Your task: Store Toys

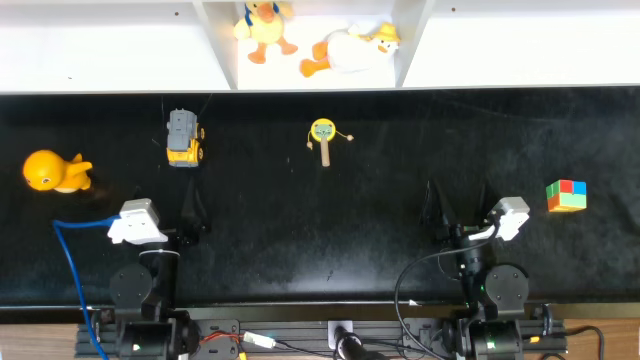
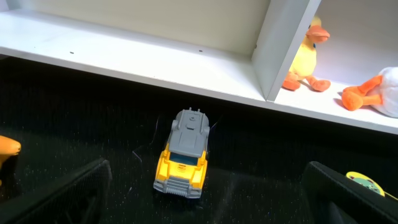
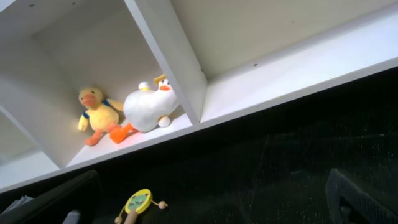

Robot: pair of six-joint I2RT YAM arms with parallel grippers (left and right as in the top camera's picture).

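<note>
A yellow and grey toy truck (image 1: 183,138) (image 2: 183,155) stands on the black table, ahead of my left gripper (image 1: 191,212) (image 2: 205,193), which is open and holds nothing. A yellow rubber duck (image 1: 54,171) (image 2: 7,147) sits at the far left. A small yellow rattle drum (image 1: 323,135) (image 3: 138,202) (image 2: 368,183) lies mid-table. A coloured cube (image 1: 566,196) rests at the right. My right gripper (image 1: 455,208) (image 3: 211,199) is open and empty. A yellow plush duck (image 1: 264,26) (image 2: 305,57) (image 3: 96,115) and a white plush goose (image 1: 352,49) (image 3: 147,107) (image 2: 375,93) lie in the middle shelf compartment.
A white shelf unit (image 1: 110,60) with upright dividers runs along the table's far edge, with bare compartments at left and right. A blue cable (image 1: 70,250) loops beside the left arm's base.
</note>
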